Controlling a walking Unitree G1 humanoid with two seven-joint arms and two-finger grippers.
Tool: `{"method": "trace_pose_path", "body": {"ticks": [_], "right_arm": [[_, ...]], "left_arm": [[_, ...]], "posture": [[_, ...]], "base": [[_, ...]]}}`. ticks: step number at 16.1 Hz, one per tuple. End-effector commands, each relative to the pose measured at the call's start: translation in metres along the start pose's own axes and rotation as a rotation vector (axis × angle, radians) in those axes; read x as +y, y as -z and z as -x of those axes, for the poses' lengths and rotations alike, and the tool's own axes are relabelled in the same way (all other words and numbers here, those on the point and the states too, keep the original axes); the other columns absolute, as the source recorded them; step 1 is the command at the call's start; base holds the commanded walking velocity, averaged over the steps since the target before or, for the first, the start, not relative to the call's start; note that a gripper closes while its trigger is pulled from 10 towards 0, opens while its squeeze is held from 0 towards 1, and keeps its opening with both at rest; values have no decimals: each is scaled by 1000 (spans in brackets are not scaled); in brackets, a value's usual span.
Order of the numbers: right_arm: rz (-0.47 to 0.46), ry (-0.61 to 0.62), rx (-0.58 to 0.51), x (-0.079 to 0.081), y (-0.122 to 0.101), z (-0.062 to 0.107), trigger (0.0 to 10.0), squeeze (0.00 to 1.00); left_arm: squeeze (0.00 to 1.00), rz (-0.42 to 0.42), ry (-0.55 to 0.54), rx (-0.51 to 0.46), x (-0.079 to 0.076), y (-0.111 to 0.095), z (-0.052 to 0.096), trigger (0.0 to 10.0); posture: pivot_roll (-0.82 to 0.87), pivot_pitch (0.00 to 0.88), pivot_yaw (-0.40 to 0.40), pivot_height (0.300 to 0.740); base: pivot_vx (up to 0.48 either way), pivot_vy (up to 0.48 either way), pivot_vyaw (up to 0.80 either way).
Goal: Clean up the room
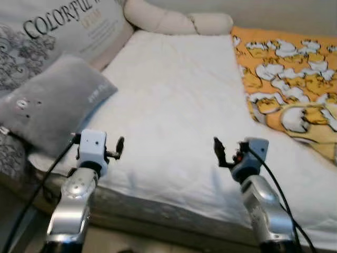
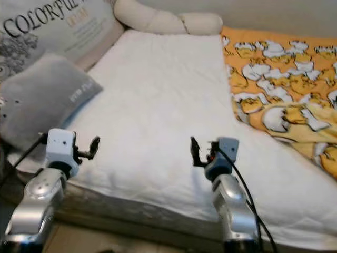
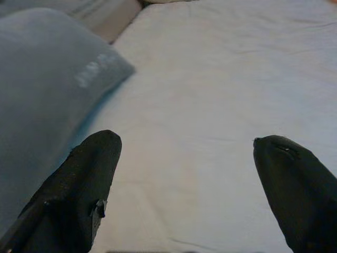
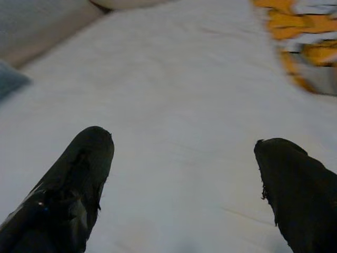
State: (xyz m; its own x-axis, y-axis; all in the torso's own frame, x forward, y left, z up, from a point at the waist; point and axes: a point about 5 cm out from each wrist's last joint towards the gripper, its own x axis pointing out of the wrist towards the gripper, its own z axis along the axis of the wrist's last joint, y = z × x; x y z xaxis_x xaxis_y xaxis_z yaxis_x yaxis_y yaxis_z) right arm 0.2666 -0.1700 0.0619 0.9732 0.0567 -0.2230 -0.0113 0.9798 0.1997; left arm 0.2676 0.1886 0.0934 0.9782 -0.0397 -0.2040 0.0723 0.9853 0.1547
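Hovering over the white mattress (image 1: 174, 100) near edge, left gripper (image 3: 184, 174) and right gripper (image 4: 181, 174) spread wide, empty; grey pillow (image 1: 50, 103) at its left edge (likely soft, light), best pinched by a corner.

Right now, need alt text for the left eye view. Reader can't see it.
Both robot arms reach over the near edge of a bed with a white quilted mattress cover, the left gripper and right gripper open and empty. A grey pillow lies at the left, an orange patterned blanket at the right.
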Motion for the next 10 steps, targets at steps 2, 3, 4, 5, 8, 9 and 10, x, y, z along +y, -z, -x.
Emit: {"method": "trace_pose_path", "body": {"ticks": [2, 3, 4, 5, 8, 9, 10], "right_arm": [[9, 8, -22, -2, -4, -2, 10000, 1000], [10, 9, -23, -2, -5, -2, 10000, 1000], [10, 9, -24, -2, -5, -2, 10000, 1000], [13, 7, -25, -2, -5, -3, 10000, 1000], [13, 7, -27, -2, -4, -4, 10000, 1000], [10, 8, -27, -1, -4, -5, 10000, 1000], [10, 8, -28, -1, -4, -5, 10000, 1000]], "left_arm": [[733, -21, 1, -14, 2, -4, -2, 10000], [737, -22, 3, -14, 1, -4, -3, 10000], [737, -22, 4, -15, 1, -4, -3, 10000], [733, -28, 11, -16, 0, -4, -3, 10000], [733, -37, 11, -19, 1, -4, -4, 10000], [733, -44, 12, -21, 2, -5, -5, 10000], [733, -46, 13, -22, 2, -5, -5, 10000]], "posture": [[-55, 0, 17, 740], [-54, 0, 17, 740], [-54, 0, 17, 740], [-52, 0, 18, 740], [-50, 0, 19, 740], [-49, 0, 19, 740], [-49, 0, 19, 740]], "base": [[0, -334, 0], [0, -337, 0], [0, -337, 0], [0, -334, 0], [0, -334, 0], [0, -334, 0], [0, -334, 0]]}}
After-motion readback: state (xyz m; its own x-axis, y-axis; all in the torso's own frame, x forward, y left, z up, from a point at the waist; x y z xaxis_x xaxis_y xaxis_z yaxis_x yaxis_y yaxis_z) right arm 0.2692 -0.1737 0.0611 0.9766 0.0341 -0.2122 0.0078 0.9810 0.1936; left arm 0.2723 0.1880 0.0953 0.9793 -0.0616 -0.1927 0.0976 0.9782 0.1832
